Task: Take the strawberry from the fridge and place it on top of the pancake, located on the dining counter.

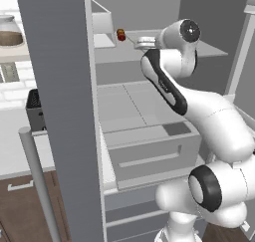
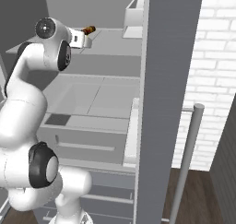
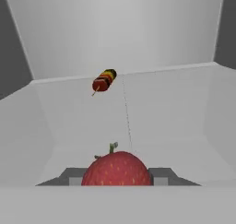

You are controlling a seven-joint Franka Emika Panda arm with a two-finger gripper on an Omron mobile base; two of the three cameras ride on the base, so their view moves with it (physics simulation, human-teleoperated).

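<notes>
Strawberry (image 3: 116,168): a bright red, roundish fruit speckled with pale seeds and topped by a small green stalk, sitting upright between the 2 dark finger tips at the bottom of the hand view. Fridge (image 1: 149,111): matte grey, doors swung open, its pale grey shelves and 2 lower drawers exposed; the strawberry lies over an upper shelf.
</notes>
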